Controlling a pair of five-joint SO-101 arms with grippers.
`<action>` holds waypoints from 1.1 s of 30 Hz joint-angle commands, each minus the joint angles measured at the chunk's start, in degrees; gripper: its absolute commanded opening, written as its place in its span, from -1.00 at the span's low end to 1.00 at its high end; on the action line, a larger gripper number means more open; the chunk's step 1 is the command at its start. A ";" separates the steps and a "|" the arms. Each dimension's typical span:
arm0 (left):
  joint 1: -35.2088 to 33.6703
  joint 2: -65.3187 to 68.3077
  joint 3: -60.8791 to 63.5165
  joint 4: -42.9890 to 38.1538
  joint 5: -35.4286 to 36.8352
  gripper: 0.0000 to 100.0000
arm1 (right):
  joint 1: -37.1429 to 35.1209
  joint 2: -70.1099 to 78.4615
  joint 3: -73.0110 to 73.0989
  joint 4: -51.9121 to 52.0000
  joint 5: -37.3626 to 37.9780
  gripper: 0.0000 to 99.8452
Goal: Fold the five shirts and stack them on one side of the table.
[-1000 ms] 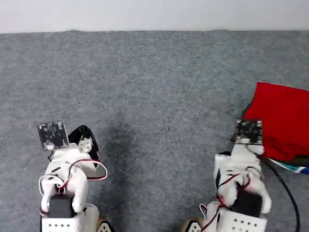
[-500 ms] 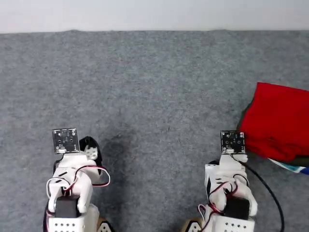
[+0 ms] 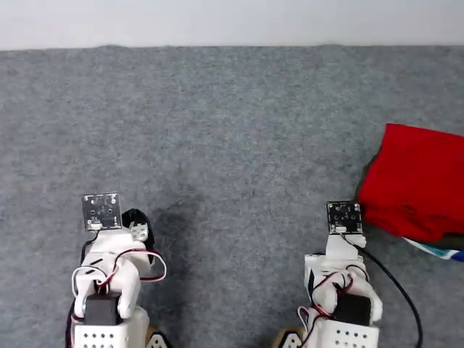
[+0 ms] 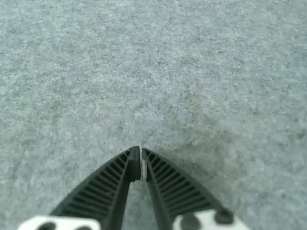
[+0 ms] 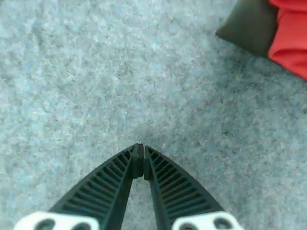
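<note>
A stack of folded shirts [image 3: 417, 181] lies at the table's right edge, a red one on top, with a dark one and a white-and-blue one [image 3: 433, 249] peeking out beneath. In the right wrist view the stack's red shirt [image 5: 290, 36] and dark shirt [image 5: 249, 24] show at a corner. My right gripper [image 5: 141, 163] is shut and empty above bare grey cloth, just left of the stack; the right arm [image 3: 341, 290] is drawn back at the near edge. My left gripper [image 4: 140, 165] is shut too, holding nothing, with the left arm [image 3: 109, 275] pulled back at the near left.
The grey felt-covered table [image 3: 232, 130] stretches wide between and beyond the arms. A white wall [image 3: 232, 22] borders its far edge. A black cable [image 3: 399, 286] runs from the right arm toward the near right corner.
Both arms have pulled back toward the near edge. The right gripper moved left, away from the stack of shirts; the left wrist swung slightly right.
</note>
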 commanded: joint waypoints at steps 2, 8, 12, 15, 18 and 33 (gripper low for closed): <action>-0.18 -0.44 -0.40 5.19 -0.70 -0.97 | 5.14 -0.66 0.79 0.31 -8.09 -0.98; -0.18 -0.35 -0.40 9.67 -0.62 -0.97 | 21.67 -0.66 0.79 0.22 -21.80 -0.98; -0.18 -0.97 -0.40 14.77 -0.70 -0.97 | 32.13 -0.57 0.79 0.31 -22.15 -0.98; -0.18 -1.14 -0.40 14.86 -0.70 -0.97 | 34.51 -0.48 0.88 0.22 -22.24 -0.98; -0.18 -1.14 -0.40 14.86 -0.70 -0.97 | 34.42 -0.48 0.88 0.22 -22.24 -0.98; -0.18 -1.14 -0.40 14.86 -0.70 -0.97 | 34.42 -0.48 0.88 0.22 -22.24 -0.98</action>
